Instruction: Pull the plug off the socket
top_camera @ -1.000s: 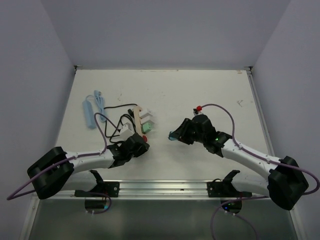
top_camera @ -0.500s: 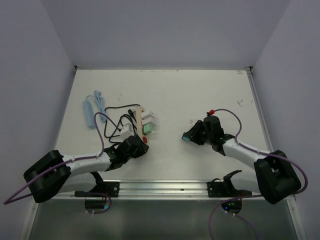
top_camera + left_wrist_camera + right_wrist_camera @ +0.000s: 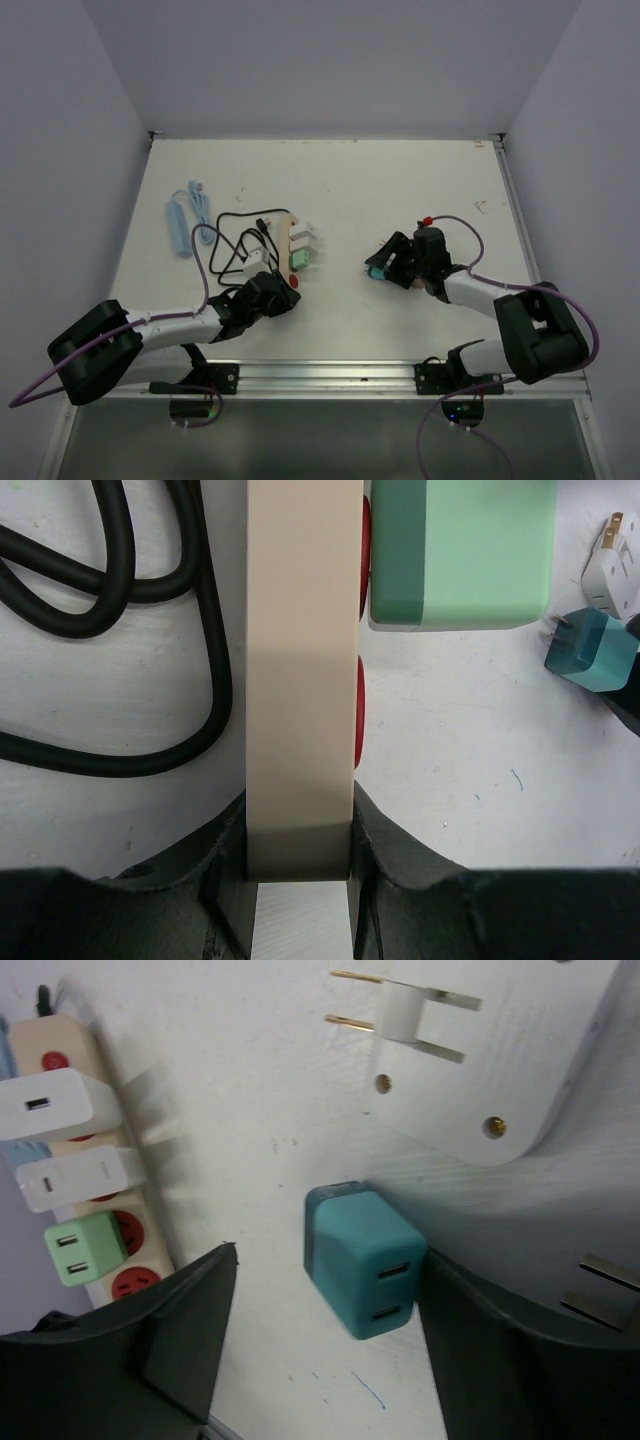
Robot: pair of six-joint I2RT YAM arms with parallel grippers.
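Left hand (image 3: 300, 830) clamped tight on the near end of the socket (image 3: 300, 660), left of centre in the top view, and at centre right the right hand (image 3: 322, 1270) sits spread wide around the teal plug (image 3: 360, 1260), flat on the counter (image 3: 400, 190).

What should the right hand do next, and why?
Probably lift the right hand straight up and away. It stands wide open around the teal plug, which lies loose on the table, prongs clear of the beige power strip. The left hand clamps the strip's end. Unless the green plug must come off too, nothing there needs pulling.
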